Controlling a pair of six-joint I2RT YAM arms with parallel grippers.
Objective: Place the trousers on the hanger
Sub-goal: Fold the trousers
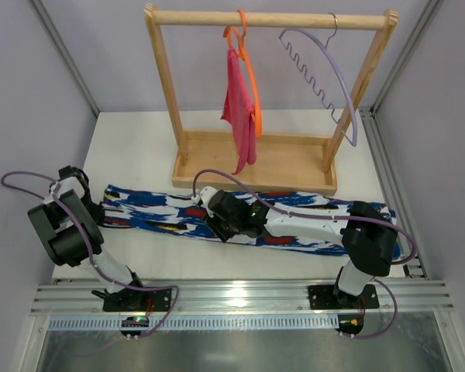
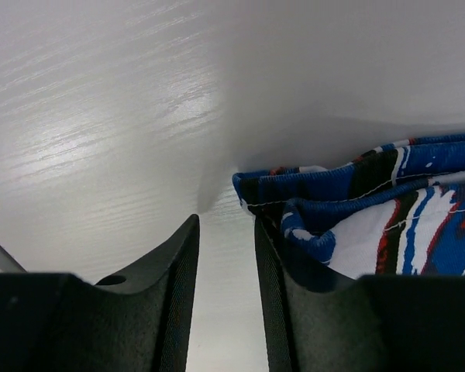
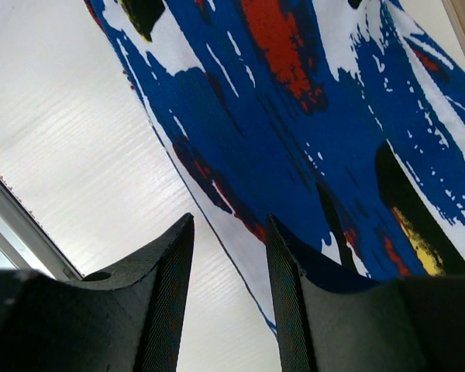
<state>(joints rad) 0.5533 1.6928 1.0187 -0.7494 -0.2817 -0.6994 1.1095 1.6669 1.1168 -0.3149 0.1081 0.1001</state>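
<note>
The trousers point(image 1: 294, 221), printed in blue, white, red and black, lie flat in a long strip across the white table. The lilac hanger point(image 1: 333, 74) hangs by its silver hook from the wooden rail. My left gripper point(image 1: 81, 190) is low at the trousers' left end, open and empty. In the left wrist view the folded cloth end point(image 2: 372, 209) lies just right of the gripper point(image 2: 225, 225). My right gripper point(image 1: 200, 204) is open, low over the strip's near edge. In the right wrist view the cloth's edge point(image 3: 240, 225) runs between the fingers of the gripper point(image 3: 229, 225).
A wooden clothes rack point(image 1: 256, 167) with a tray base stands behind the trousers. An orange hanger with a pink cloth point(image 1: 242, 108) hangs on its rail, left of the lilac hanger. Metal rails run along the table's near edge point(image 1: 232, 298).
</note>
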